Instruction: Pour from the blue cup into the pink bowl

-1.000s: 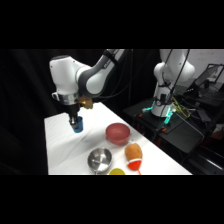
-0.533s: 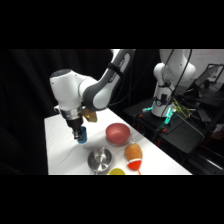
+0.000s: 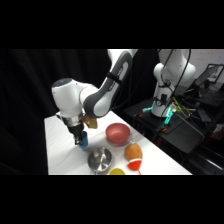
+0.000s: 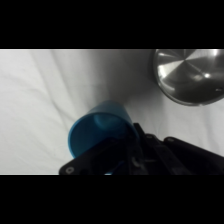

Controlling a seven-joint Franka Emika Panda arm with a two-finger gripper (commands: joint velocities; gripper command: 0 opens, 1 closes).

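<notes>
Blue cup (image 3: 83, 141) position is stated last, since items are listed from largest to smallest.

1. Table (image 3: 60, 150): white, covered with a creased cloth. It carries every dish in view.

2. Arm (image 3: 97, 95): white, reaching in from the upper right of the side view and bending down over the table's left half.

3. Arm's white base (image 3: 167, 80): stands off the table at the upper right, beside a dark stand with a green light.

4. Pink bowl (image 3: 118, 133): round and matte, upright on the table, right of the gripper and well apart from the cup. It does not appear in the wrist view.

5. Silver metal bowl (image 3: 99, 160): shiny, upright, near the table's front edge, just beside the cup in the side view. In the wrist view it sits at the upper right, clear of the cup.

6. Orange object (image 3: 133, 154): rounded, with a red lower part, lying right of the metal bowl. A yellow object (image 3: 116, 171) shows at the front edge.

7. Gripper (image 3: 80, 140): points down at the table. Its black linkage overlaps the cup's lower rim in the wrist view. The fingers are clamped on the cup.

8. Blue cup: directly at the gripper, low over or on the cloth; which cannot be told. Its open mouth faces the wrist camera.
</notes>
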